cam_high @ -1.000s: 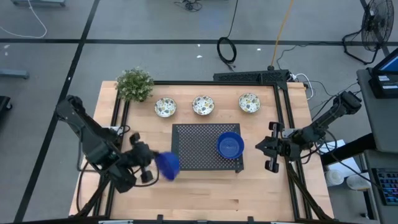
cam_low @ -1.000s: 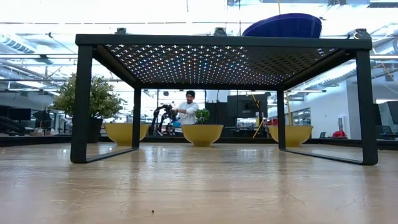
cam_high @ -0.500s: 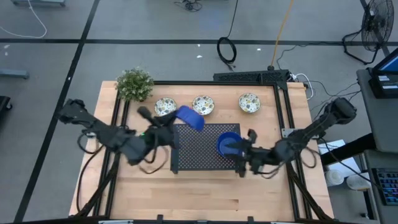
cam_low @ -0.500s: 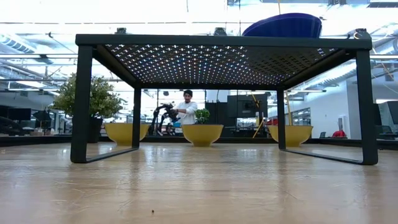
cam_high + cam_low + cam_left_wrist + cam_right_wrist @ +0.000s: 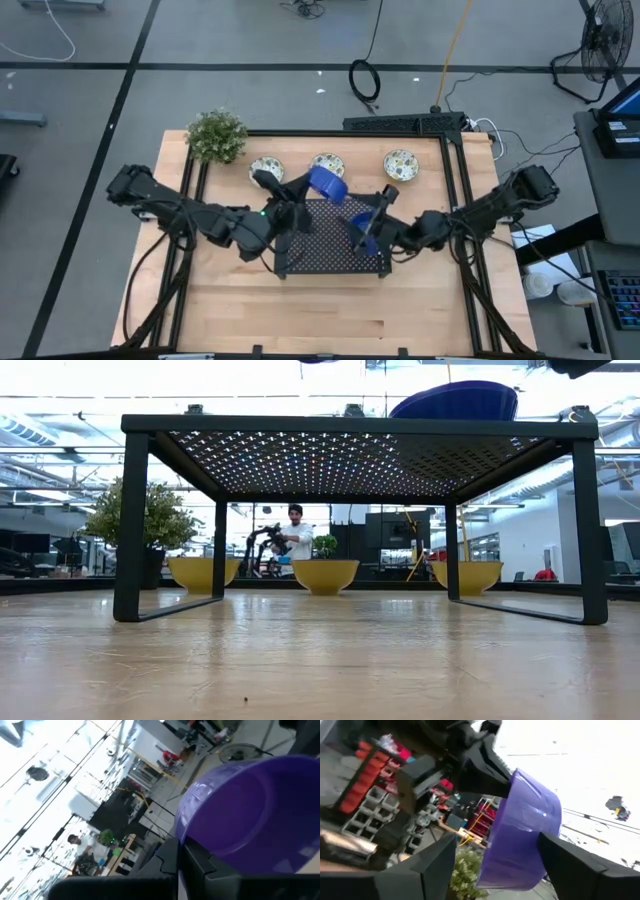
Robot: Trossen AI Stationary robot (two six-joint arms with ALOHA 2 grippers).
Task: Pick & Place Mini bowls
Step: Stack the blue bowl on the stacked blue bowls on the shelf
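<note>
Bowls first: one blue mini bowl (image 5: 328,184) is up in the air over the black perforated tray (image 5: 318,250), clamped by its rim in the left gripper (image 5: 306,190). The left wrist view shows it big and tilted (image 5: 250,815), with a dark finger (image 5: 200,862) pressed on the edge. From the tray's middle, that bowl hangs at about 12 o'clock, above the back edge.

A second blue bowl (image 5: 366,232) sits on the tray top toward 3 o'clock. In the low view it pokes up above the tray's right end (image 5: 455,402).

The right gripper (image 5: 374,212) reaches in over that second bowl with its fingers spread apart. In the right wrist view they sit either side of the carried bowl (image 5: 520,832). Looks like they're not touching it, but the view's too rough to be sure.

Three white floral bowls line the back of the wooden table (image 5: 300,320): left one (image 5: 265,168), middle one (image 5: 328,162) partly hidden under the lifted bowl, right one (image 5: 401,165). In the low view their outsides show yellow (image 5: 324,575).

Small green plant (image 5: 216,135) stands at the table's back left corner, around 10 o'clock from the tray.

A person (image 5: 297,540) stands in the room far behind the table.
</note>
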